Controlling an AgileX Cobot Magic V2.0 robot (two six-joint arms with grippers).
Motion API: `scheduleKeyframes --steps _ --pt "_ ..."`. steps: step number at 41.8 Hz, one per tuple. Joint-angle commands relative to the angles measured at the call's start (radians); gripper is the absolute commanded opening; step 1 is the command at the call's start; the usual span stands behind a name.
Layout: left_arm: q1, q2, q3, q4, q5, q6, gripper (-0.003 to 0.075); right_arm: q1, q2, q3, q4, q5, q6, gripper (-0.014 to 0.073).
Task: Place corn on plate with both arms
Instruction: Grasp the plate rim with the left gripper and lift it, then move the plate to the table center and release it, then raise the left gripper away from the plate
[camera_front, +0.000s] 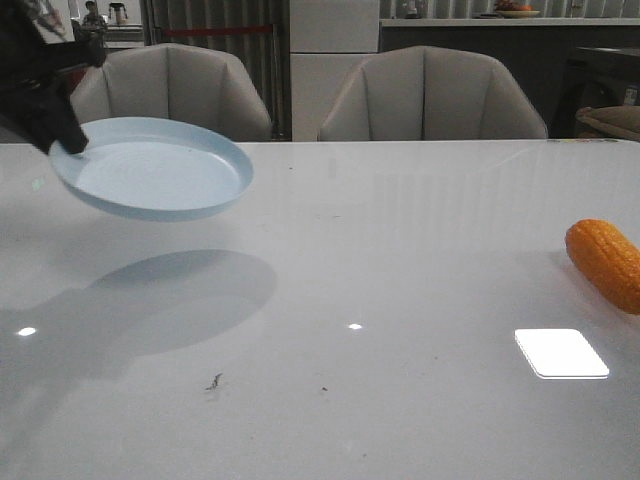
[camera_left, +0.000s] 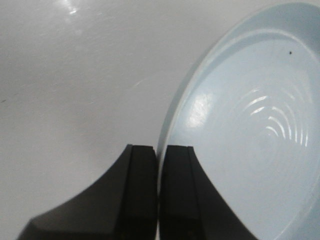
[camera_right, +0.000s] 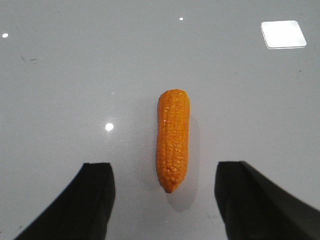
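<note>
My left gripper (camera_front: 62, 135) is shut on the far-left rim of the pale blue plate (camera_front: 155, 168) and holds it tilted in the air above the table's left side. In the left wrist view the plate (camera_left: 250, 130) has its rim pinched between the two black fingers (camera_left: 142, 165). The orange corn (camera_front: 606, 262) lies on the table at the right edge of the front view. In the right wrist view the corn (camera_right: 173, 139) lies lengthwise ahead of my open right gripper (camera_right: 165, 172), its tapered end between the fingers, untouched. The right arm is out of the front view.
The glossy white table (camera_front: 380, 300) carries the plate's shadow at the left and a bright square light reflection (camera_front: 561, 352) near the corn. Two beige chairs (camera_front: 430, 95) stand behind the table's far edge.
</note>
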Motion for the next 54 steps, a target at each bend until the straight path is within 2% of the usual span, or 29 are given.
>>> scheduleKeyframes --steps 1,13,24,29,37,39,45,54 --pt "-0.049 -0.050 -0.044 -0.097 -0.012 -0.007 0.0091 -0.004 -0.008 -0.038 -0.012 -0.056 0.000 0.0539" --pt "-0.208 0.011 -0.044 -0.104 -0.023 -0.007 0.0091 -0.004 -0.008 -0.038 -0.012 -0.036 0.000 0.0539" --pt "-0.281 0.111 -0.042 -0.110 -0.014 -0.007 0.0099 -0.004 -0.008 -0.038 -0.012 -0.037 0.000 0.0539" --pt "-0.294 0.150 -0.042 -0.108 -0.005 -0.007 0.0156 -0.004 -0.008 -0.038 -0.012 -0.037 0.000 0.0539" --pt "-0.303 0.172 -0.044 -0.098 -0.045 -0.007 0.0312 -0.004 -0.008 -0.038 -0.012 -0.033 0.000 0.0539" --pt "-0.300 0.168 -0.057 -0.090 -0.045 -0.007 0.0326 -0.004 -0.008 -0.038 -0.012 -0.030 0.000 0.0539" --pt "-0.278 0.167 -0.161 -0.070 -0.005 -0.007 0.0327 -0.004 -0.008 -0.038 -0.012 -0.026 0.000 0.0539" --pt "-0.207 0.159 -0.418 -0.007 0.221 -0.002 0.0315 -0.004 -0.008 -0.038 -0.012 -0.026 0.000 0.0539"
